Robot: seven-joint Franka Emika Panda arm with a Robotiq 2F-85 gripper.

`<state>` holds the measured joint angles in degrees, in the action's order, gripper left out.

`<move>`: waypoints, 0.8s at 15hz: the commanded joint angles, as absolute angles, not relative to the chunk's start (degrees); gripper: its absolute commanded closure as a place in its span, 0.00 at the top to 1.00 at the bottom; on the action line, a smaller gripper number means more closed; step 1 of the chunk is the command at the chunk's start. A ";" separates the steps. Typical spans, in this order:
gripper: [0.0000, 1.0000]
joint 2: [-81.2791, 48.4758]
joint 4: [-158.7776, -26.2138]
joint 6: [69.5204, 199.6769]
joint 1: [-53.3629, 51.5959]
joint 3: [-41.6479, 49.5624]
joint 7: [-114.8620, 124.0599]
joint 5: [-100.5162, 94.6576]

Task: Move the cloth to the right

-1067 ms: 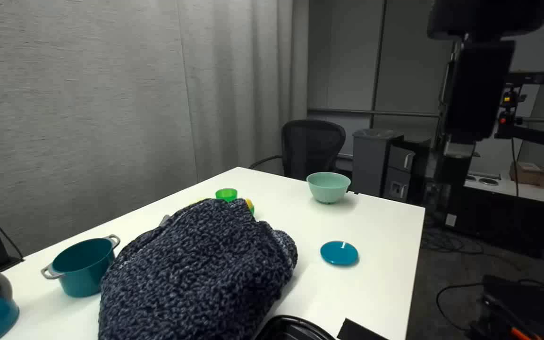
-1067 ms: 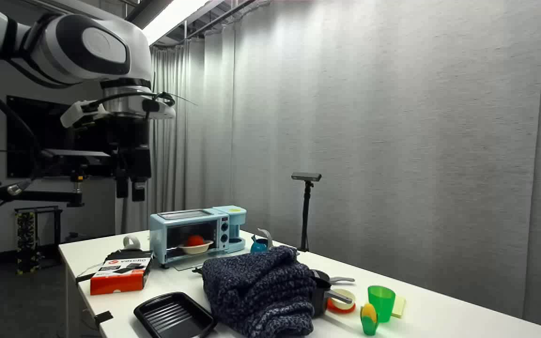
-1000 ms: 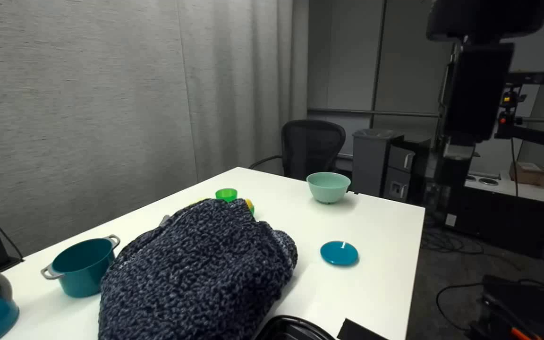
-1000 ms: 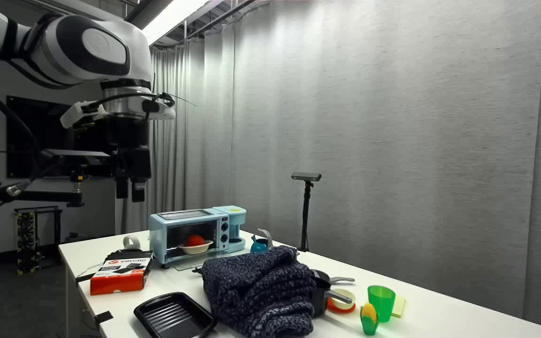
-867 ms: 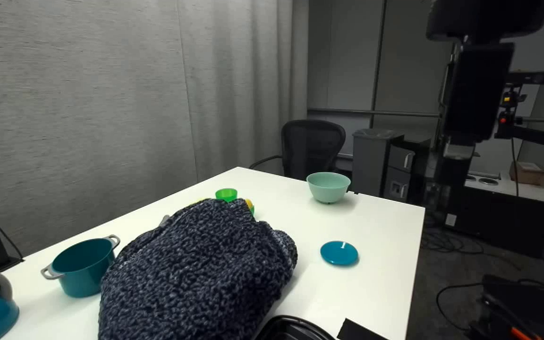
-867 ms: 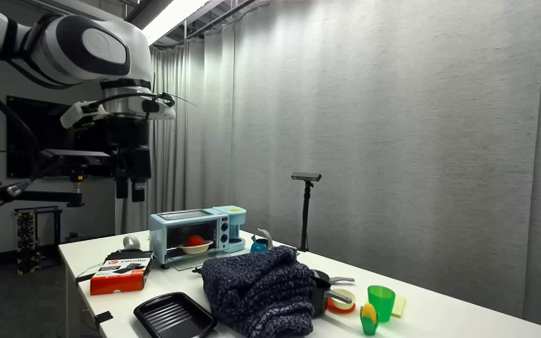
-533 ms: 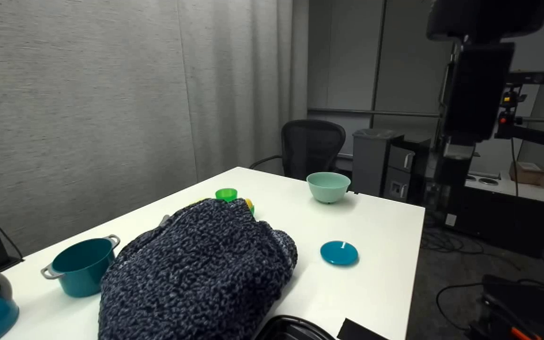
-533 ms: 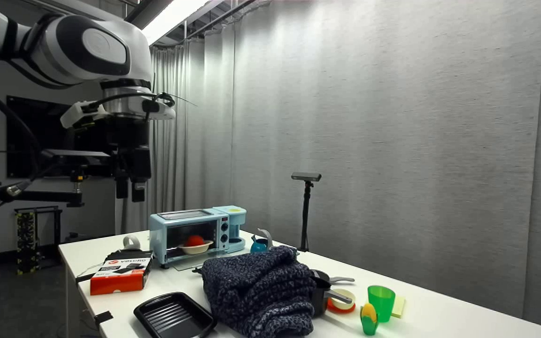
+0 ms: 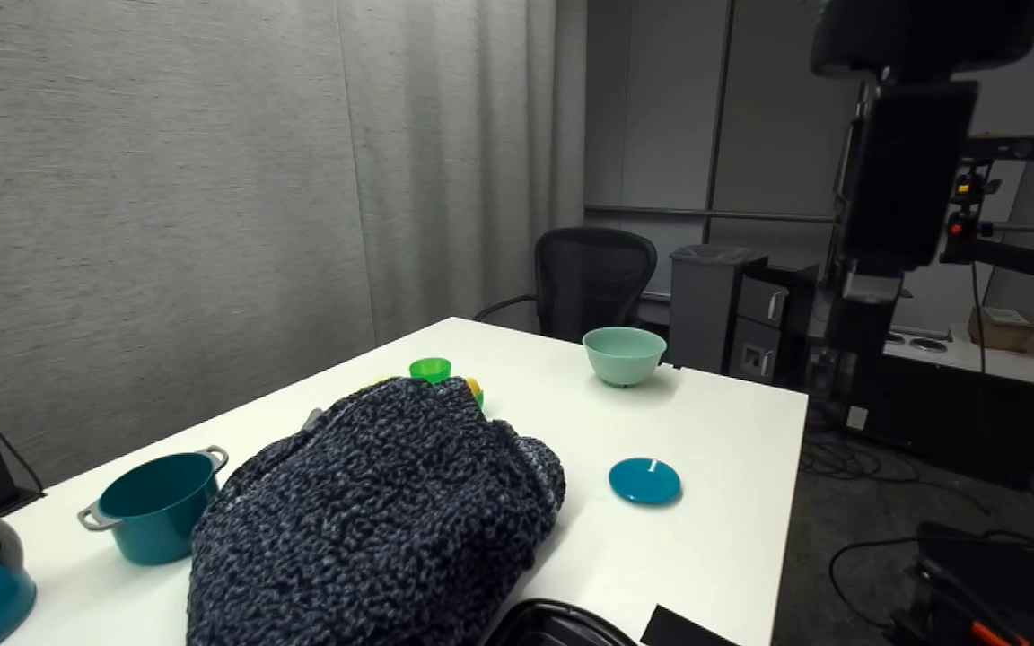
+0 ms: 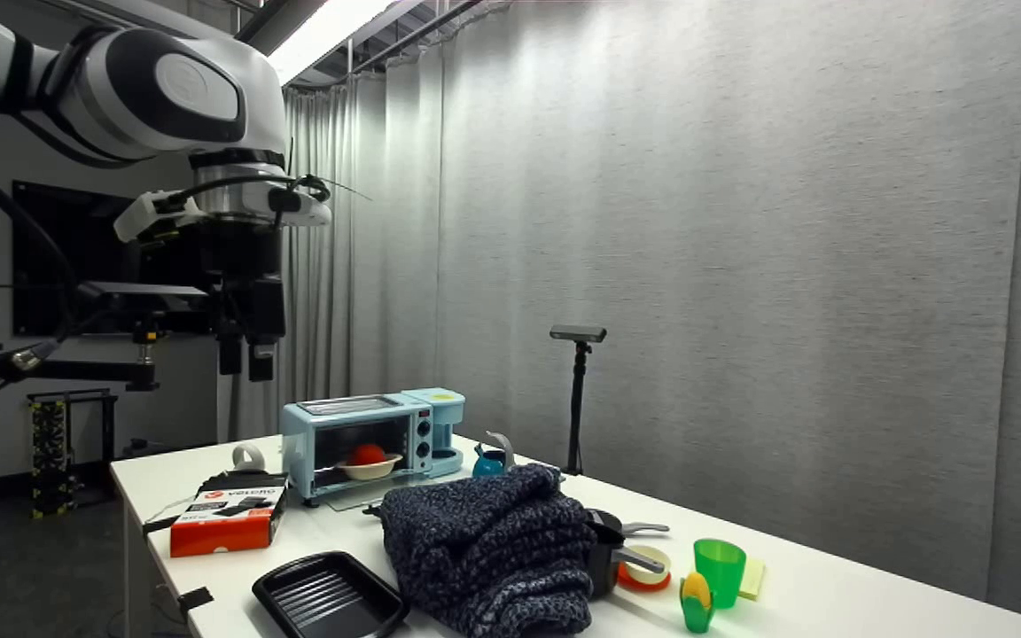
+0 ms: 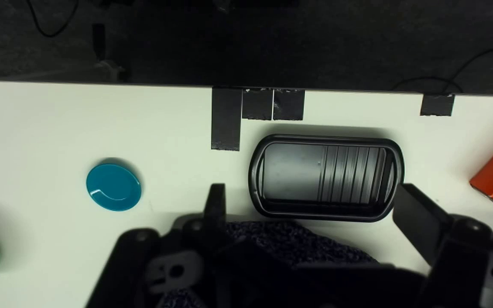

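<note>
The cloth, a large dark navy speckled knit, lies bunched on the white table in both exterior views (image 9: 382,520) (image 10: 493,549). In the wrist view only its edge (image 11: 289,239) shows; my gripper's body hides the rest. My gripper hangs high above the table, away from the cloth, fingers pointing down, in an exterior view (image 10: 245,358). In the wrist view (image 11: 310,194) its fingers stand wide apart with nothing held between them. In the other exterior picture the gripper (image 9: 858,327) is dark at the right side.
A black ribbed tray (image 11: 291,171) lies beside the cloth. A blue plate (image 9: 644,481), mint bowl (image 9: 625,356) and teal pot (image 9: 158,507) stand around it. A toaster oven (image 10: 360,443), red box (image 10: 227,518), dark pan (image 10: 604,563) and green cup (image 10: 720,571) are also on the table.
</note>
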<state>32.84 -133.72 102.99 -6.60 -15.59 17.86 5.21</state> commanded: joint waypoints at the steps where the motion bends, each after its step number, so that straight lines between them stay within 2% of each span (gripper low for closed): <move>1: 1.00 32.69 -133.56 102.85 -7.14 -15.17 18.12 4.94; 9: 1.00 32.56 -133.52 103.21 -6.57 -15.46 19.25 4.35; 12: 1.00 30.08 -132.91 107.20 -5.70 -16.46 21.89 2.81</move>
<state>32.36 -133.75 103.73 -6.56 -15.59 19.15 4.54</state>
